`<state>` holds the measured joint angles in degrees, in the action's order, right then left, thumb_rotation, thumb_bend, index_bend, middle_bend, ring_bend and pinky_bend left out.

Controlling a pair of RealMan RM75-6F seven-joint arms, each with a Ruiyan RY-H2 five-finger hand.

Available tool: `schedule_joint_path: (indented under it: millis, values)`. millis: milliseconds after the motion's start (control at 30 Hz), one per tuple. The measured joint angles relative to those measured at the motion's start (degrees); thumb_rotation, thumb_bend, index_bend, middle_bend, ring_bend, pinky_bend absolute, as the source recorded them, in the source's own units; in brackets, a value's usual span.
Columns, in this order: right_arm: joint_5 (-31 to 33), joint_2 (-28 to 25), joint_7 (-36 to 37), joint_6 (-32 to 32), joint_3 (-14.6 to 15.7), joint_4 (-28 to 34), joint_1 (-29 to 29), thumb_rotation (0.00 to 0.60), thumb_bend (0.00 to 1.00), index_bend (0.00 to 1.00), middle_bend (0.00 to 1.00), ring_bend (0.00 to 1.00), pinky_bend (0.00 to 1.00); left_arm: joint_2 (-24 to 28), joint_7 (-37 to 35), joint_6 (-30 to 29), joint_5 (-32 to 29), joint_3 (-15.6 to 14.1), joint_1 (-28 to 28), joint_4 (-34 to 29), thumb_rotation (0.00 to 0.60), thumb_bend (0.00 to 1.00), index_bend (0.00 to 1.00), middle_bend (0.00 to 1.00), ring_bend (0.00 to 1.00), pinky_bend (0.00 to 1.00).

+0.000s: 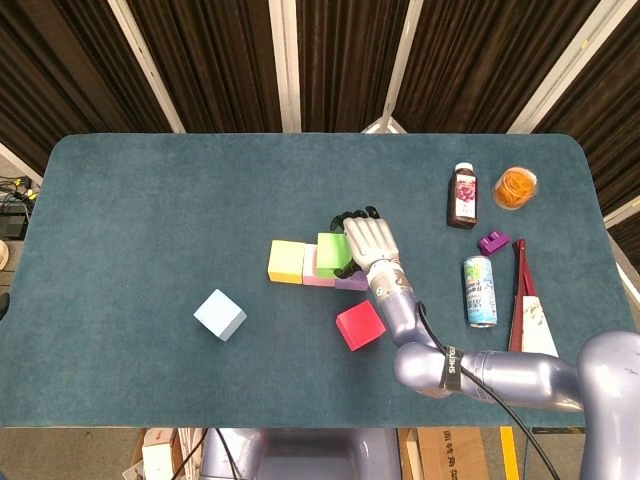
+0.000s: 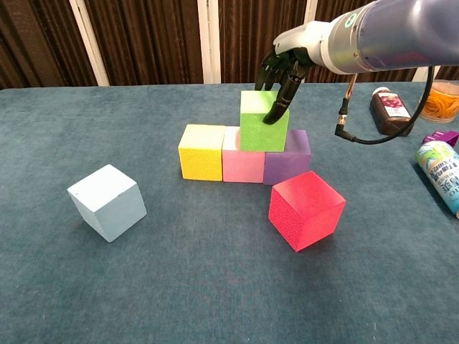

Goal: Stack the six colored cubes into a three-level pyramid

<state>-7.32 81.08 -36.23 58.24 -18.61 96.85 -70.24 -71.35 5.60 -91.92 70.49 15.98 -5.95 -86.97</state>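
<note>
In the head view, the purple cube (image 1: 352, 282) is largely covered by the right robot hand (image 1: 370, 242). In the chest view, the can (image 2: 440, 174) is cut off by the right edge.

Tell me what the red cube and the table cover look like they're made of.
Red cube: probably foam or soft plastic, matte; its faces show a fine pebbled grain and no glare. Table cover: looks like teal felt or short-pile carpet, with a fuzzy, mottled nap and no shine.
</note>
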Motion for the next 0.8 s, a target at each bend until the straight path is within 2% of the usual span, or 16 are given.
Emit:
schedule_joint_path:
  millis: [200,567,800]
  values:
    - [0.98,-1.13,-1.39,-1.25,0.52,1.14,-0.52,0.600,0.20,0.22,0.19,0.10,0.00,-0.05,-0.02,-0.17,0.04,0.03,0.06,-0.06,0.600,0.31,0.05,0.00,0.00,0.00]
    - [1.25,-2.44,-1.62,-0.94,0.45,3.29,-0.82,0.600,0.20,0.07,0.09,0.05,0.00,-0.13,-0.02,-0.10,-0.04,0.12,0.00,0.07,0.600,0.31,0.05,0.00,0.00,0.00]
    - [-0.03,-6.11,-0.28,-0.70,0.21,7.93,0.73,0.600,0.20,0.05,0.08,0.04,0.00,0.29,-0.75,0.60,0.93,-0.41,-0.17,0.39,0.600,0.31,0.05,0.00,0.00,0.00]
